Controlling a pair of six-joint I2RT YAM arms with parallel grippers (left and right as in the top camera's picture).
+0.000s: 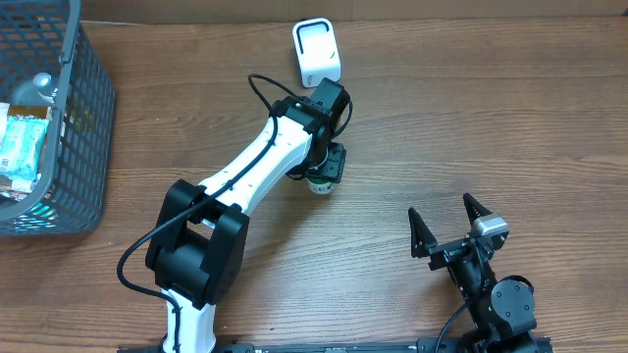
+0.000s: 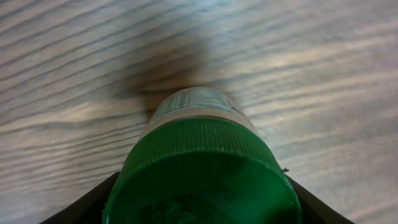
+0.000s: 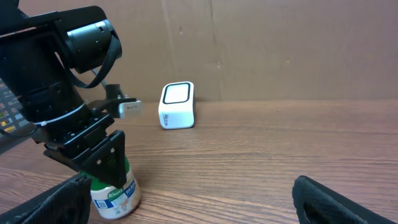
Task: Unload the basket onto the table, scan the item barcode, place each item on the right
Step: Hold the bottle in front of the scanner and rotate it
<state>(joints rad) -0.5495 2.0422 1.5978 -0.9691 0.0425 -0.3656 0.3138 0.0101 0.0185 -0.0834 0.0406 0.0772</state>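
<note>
- The jar point(image 2: 202, 180), green lid up, stands upright on the table point(image 1: 510, 118) near its middle.
- The left gripper point(image 3: 112, 171) pinches its top.
- The white scanner point(image 1: 317, 51) is at twelve o'clock from it, apart.
- The basket point(image 1: 88, 127) is at nine o'clock.
- The right gripper point(image 1: 449, 224) is at four o'clock, spread wide.

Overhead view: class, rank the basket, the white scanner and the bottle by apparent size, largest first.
1. basket, cut off by the frame edge
2. white scanner
3. bottle, mostly hidden under the left arm, so its rank is unsure
</note>
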